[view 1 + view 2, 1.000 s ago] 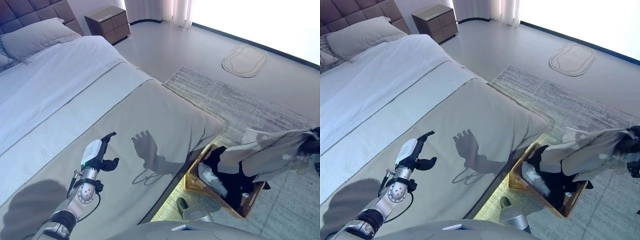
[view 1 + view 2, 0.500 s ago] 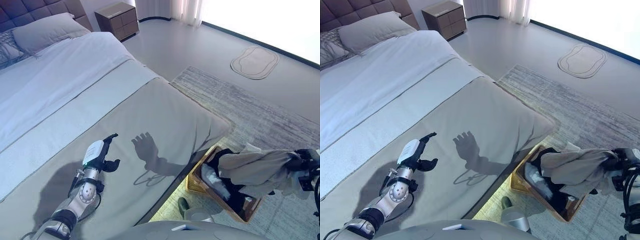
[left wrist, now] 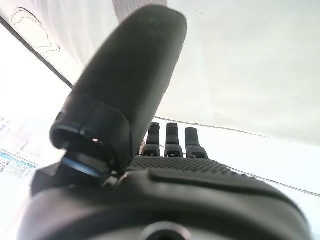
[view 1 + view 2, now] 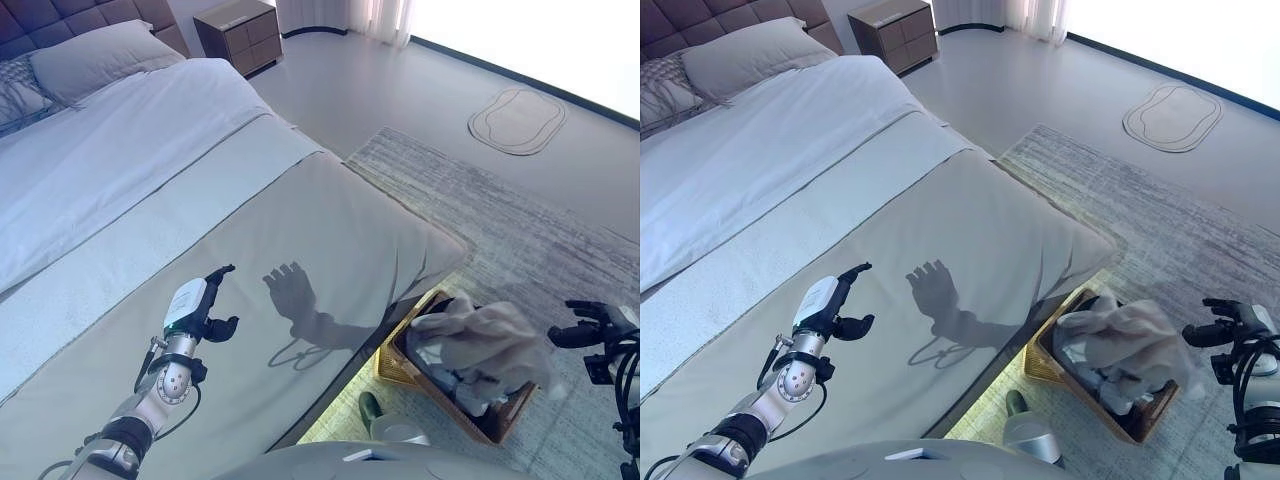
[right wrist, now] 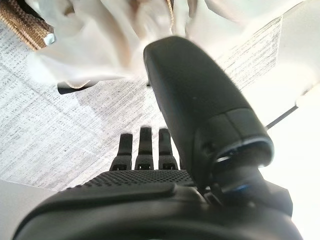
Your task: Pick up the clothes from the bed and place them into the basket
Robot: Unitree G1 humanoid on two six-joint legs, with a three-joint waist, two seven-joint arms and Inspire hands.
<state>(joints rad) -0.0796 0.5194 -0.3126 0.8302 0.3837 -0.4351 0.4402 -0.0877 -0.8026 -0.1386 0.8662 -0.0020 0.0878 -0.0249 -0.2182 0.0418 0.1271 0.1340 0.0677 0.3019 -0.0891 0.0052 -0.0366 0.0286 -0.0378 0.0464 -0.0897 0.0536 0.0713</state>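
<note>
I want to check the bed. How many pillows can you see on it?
2. One plain grey pillow lies at the head of the bed, near the nightstand. A second, patterned pillow shows partly at the view's left edge. More may be out of view.

Two head-mounted eye views look steeply down from high, slightly offset. Both share wide grey-covered bed (image 4: 300, 230) at left, woven brown basket (image 4: 1045, 365) on pale striped rug (image 4: 500, 210) near right, dark wooden nightstand (image 4: 895, 22) far. Left wrist view sits very close behind dark left hand (image 3: 165, 145), facing bed cover. Right wrist view, equally close behind dark right hand (image 5: 145, 150), faces down onto rug and basket edge.
</note>
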